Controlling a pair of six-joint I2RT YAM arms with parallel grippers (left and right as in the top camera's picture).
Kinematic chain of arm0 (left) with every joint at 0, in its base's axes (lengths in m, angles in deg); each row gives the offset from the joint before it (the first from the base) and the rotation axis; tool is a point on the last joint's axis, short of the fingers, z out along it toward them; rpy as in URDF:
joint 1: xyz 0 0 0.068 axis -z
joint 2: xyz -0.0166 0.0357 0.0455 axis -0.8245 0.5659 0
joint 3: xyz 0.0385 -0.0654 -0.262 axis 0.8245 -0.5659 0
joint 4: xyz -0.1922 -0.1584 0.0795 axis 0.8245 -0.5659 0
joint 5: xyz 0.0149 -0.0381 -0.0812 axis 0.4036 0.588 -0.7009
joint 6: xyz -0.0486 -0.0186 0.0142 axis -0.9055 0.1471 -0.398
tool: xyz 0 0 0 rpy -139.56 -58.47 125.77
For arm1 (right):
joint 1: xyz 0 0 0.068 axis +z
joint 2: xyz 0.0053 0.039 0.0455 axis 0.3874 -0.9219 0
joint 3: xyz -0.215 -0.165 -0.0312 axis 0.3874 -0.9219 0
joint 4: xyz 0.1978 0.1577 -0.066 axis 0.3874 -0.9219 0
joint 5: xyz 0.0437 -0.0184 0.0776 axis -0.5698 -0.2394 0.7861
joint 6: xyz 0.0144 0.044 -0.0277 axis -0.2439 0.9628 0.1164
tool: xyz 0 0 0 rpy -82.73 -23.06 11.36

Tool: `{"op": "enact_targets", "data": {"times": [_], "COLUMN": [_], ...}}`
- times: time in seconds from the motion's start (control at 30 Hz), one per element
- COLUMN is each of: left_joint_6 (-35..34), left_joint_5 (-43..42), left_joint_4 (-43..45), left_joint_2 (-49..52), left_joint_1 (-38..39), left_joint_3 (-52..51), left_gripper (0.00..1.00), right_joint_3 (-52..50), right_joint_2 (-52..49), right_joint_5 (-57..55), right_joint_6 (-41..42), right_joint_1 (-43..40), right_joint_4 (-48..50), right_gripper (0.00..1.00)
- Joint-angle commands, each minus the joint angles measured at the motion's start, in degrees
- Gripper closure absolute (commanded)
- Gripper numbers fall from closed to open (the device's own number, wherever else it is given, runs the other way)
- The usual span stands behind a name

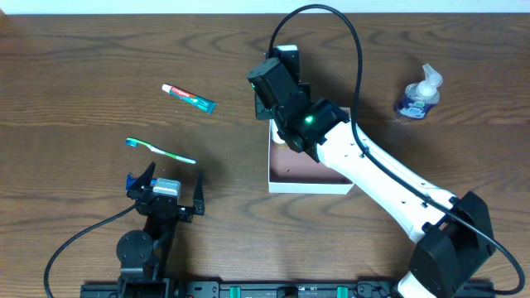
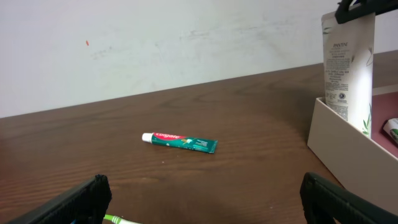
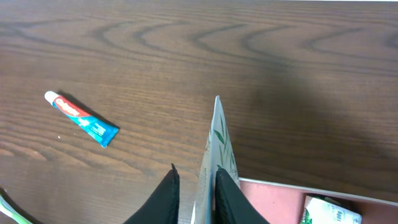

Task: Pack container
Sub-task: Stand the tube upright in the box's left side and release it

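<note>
Right wrist: tube (image 3: 219, 144) in right gripper (image 3: 196, 171)

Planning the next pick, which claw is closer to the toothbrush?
Left. The left claw sits open just short of the toothbrush; the right claw is far off at the container, gripping a Pantene tube.
</note>
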Motion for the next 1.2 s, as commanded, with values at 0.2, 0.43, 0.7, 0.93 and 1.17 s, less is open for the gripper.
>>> {"op": "enact_targets", "data": {"times": [0.2,0.43,0.7,0.93,1.17], "left_joint_6": [-0.5,-0.5,-0.5,-0.5,-0.5], "left_joint_5": [-0.6,-0.6,-0.6,-0.6,-0.6], "left_joint_4": [-1.8,-1.8,-1.8,-1.8,-1.8], "left_joint_2": [-0.3,-0.3,-0.3,-0.3,-0.3], "left_joint_1": [-0.3,-0.3,-0.3,-0.3,-0.3], "left_joint_3": [-1.1,-1.1,-1.1,-1.1,-1.1], "left_gripper": [0.02,0.02,0.02,0.02,0.02], "right_joint_3": [1.3,1.3,1.4,1.4,1.4], "right_joint_2": [-0.4,-0.4,0.6,2.8,6.5], "right_joint_5": [-0.8,-0.8,-0.8,-1.0,-1.9], "right_joint_6": [0.4,0.4,0.4,0.4,0.4], "right_joint_1": [1.9,2.6,3.8,4.2,4.2], "right_joint_4": [-2.3,-3.0,-3.1,-3.1,-3.3], "right_gripper": [0.87,0.76,0.53,0.48,0.45]}}
